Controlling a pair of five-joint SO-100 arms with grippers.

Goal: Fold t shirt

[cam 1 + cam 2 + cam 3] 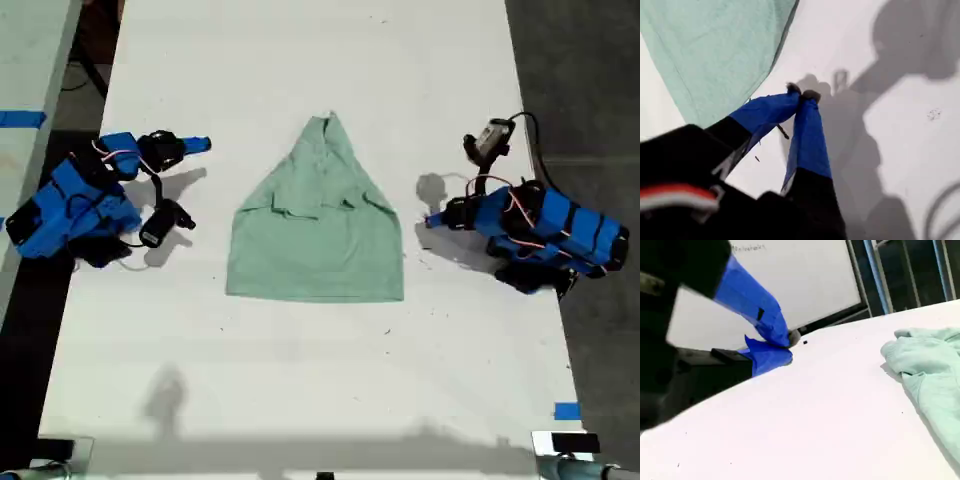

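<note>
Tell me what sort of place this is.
Probably a lab or workshop test bench: a bare white table carries two blue arms and one t shirt, blue tape marks sit at its edges, and a whiteboard stands behind.

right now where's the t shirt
In the exterior view the t shirt lies mid-table, between the two arms, touching neither.

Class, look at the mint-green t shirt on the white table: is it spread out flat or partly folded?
Partly folded. The t shirt has both sleeves turned in, so it narrows to a point at its far end; its hem lies flat on the table.
</note>
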